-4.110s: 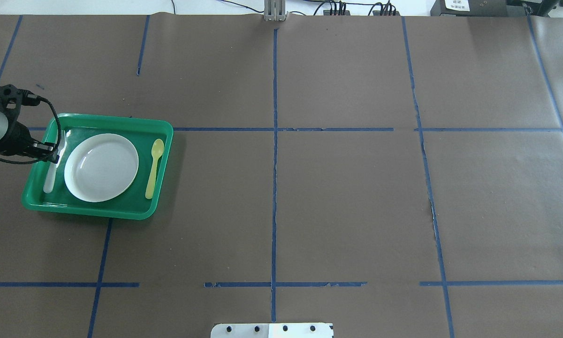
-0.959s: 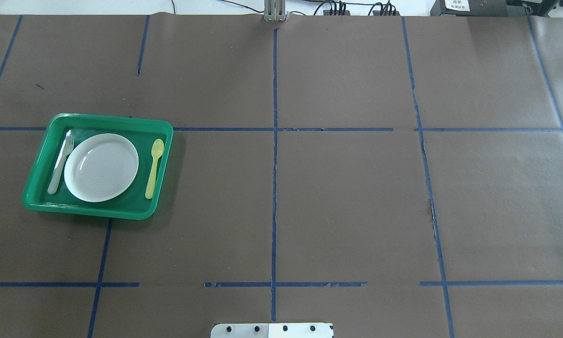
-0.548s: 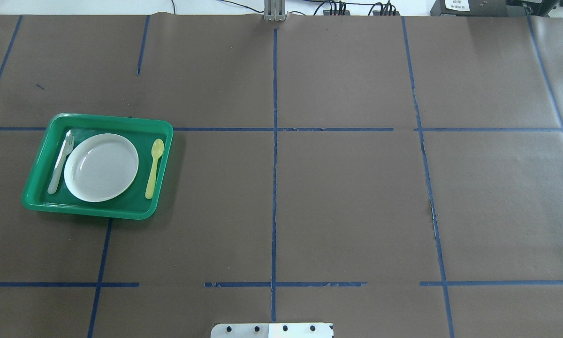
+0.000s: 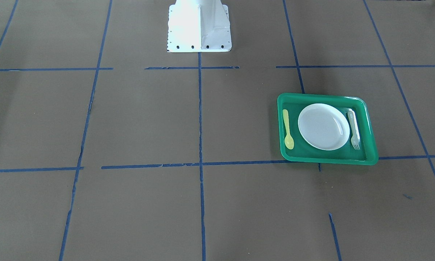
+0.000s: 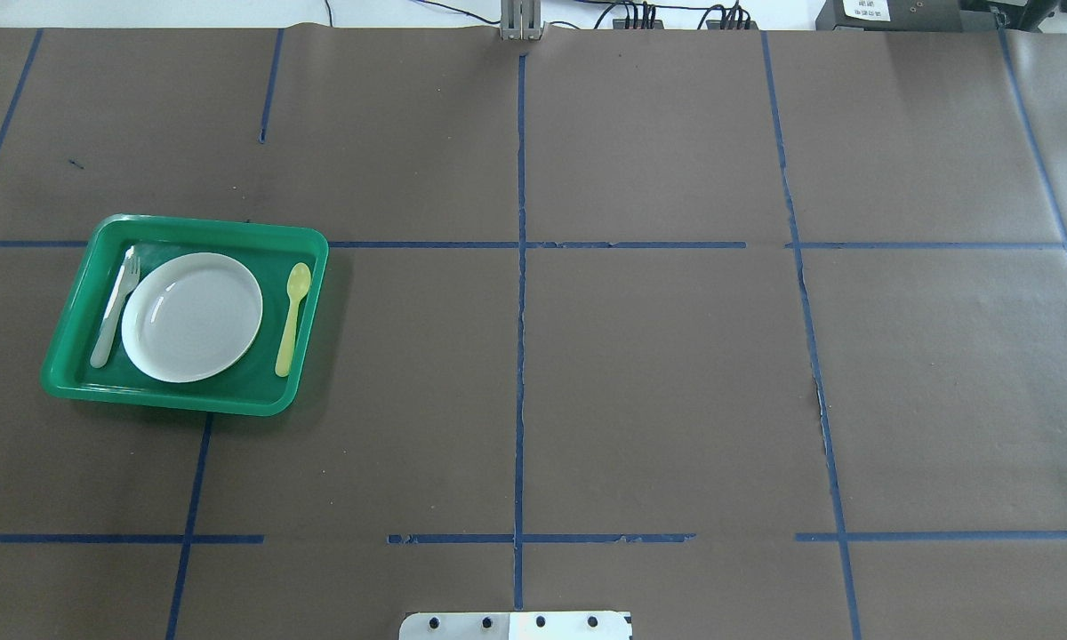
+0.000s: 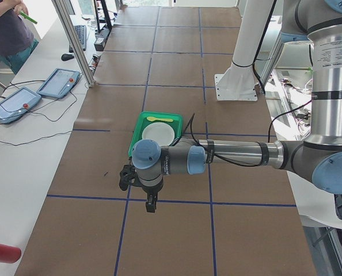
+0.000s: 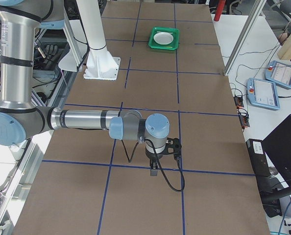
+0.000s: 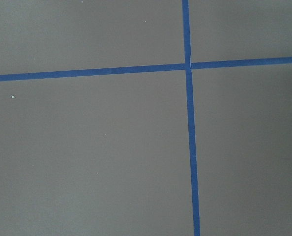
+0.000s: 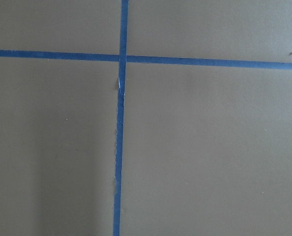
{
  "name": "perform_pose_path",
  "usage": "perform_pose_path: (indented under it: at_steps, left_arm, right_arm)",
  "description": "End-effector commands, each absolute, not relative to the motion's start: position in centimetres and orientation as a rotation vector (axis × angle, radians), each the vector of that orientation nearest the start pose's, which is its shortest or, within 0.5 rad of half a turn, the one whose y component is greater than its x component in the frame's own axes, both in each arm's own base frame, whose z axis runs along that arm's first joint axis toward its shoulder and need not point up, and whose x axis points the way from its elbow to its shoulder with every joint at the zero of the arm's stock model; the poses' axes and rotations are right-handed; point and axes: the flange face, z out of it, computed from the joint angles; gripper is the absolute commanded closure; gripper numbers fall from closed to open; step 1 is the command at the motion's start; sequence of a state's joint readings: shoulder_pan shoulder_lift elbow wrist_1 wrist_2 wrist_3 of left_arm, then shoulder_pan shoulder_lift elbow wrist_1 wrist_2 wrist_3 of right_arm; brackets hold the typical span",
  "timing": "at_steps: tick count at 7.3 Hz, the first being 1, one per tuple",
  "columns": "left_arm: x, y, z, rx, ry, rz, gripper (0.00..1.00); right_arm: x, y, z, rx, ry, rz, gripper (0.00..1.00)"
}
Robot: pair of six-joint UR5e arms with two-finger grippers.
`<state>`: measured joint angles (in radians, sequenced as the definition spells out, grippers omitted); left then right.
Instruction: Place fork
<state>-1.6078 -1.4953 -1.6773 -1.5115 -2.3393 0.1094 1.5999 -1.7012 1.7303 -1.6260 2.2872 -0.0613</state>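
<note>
The fork (image 5: 116, 307) lies flat in the green tray (image 5: 187, 402) at the overhead view's left, just left of the white plate (image 5: 192, 317). 4 seconds ago the left gripper (image 6: 151, 206) hung over it. That gripper has now withdrawn, so placing looks finished. Both grippers are empty, but I cannot tell whether either is open or closed, the right gripper included.

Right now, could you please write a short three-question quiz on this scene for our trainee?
1. True or false: the fork lies across the middle of the white plate.
2. What lies on the opposite side of the plate from the fork? A) a yellow spoon B) a knife C) a cup
3. Fill in: all three items sit inside a ____ tray.
Key: 1 false, it lies beside the plate; 2 A; 3 green.
</note>
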Motion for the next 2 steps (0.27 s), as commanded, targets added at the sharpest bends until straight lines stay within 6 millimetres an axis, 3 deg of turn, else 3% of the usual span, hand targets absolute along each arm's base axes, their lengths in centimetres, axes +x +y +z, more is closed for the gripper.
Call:
perform_pose_path:
  at_steps: [1,2]
  left_arm:
    - [-8.23,-45.51,64.71,0.034,0.768,0.058,0.0]
    - [-8.3,-45.51,64.62,0.039,0.768,0.059,0.0]
  right_arm:
    - [8.05,-43.23,65.02,0.007,-0.717,-0.02,0.0]
    - [8.05,-43.22,65.09,0.005,-0.717,-0.019,0.0]
